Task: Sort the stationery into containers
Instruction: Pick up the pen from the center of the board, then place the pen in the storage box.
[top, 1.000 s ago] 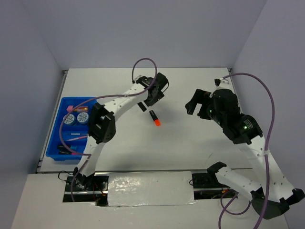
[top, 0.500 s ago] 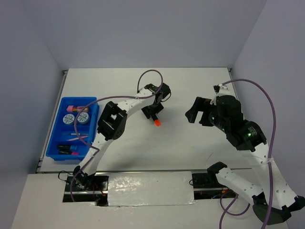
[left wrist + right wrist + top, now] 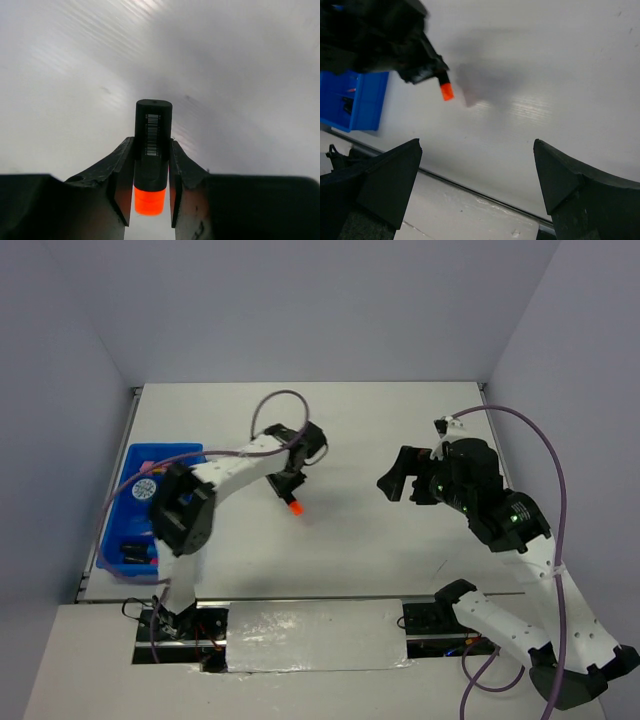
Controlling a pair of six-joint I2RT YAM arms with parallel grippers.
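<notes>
- A white worktop (image 3: 380, 540) is lying across the middle, catching soft shadows.
- Pale grey walls (image 3: 300, 310) are enclosing it.
- A shiny strip (image 3: 315, 635), possibly tape, is running along the near edge.

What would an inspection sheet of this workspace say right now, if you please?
Surface: white table, a few small dark marks seen.
Job's things: orange highlighter gripped; blue tray at the left edge, partly hidden by the left arm.
Clutter: nothing seen.
Grippers: left gripper shut on the orange highlighter; right gripper open, empty.
Cables: purple cables loop over both arms, snagging nothing.
Surroundings: grey walls on three sides.
</notes>
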